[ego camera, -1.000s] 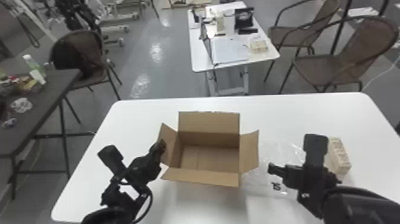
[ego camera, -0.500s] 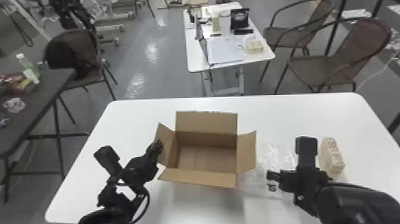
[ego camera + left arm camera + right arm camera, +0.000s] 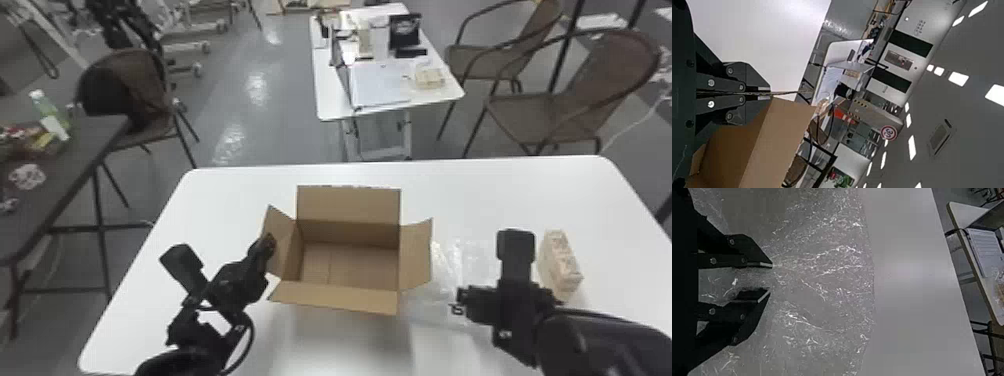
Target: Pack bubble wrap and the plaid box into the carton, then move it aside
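The open carton stands mid-table in the head view, flaps spread. My left gripper is at its left flap; in the left wrist view this gripper is shut on the flap, a thin edge between its fingers. Right of the carton, clear bubble wrap lies flat. Over its near part is my right gripper. The right wrist view has that gripper nearly shut, with the bubble wrap spread below and beyond its fingers. The plaid box stands behind and right of the right gripper.
The white table has bare surface behind the carton and to its left. A dark side table with assorted items is at the far left. Chairs and a small white table stand beyond the far edge.
The head view has shifted slightly, moving the whole scene a little left. The right gripper sits slightly closer to the carton. The left gripper stays at the flap.
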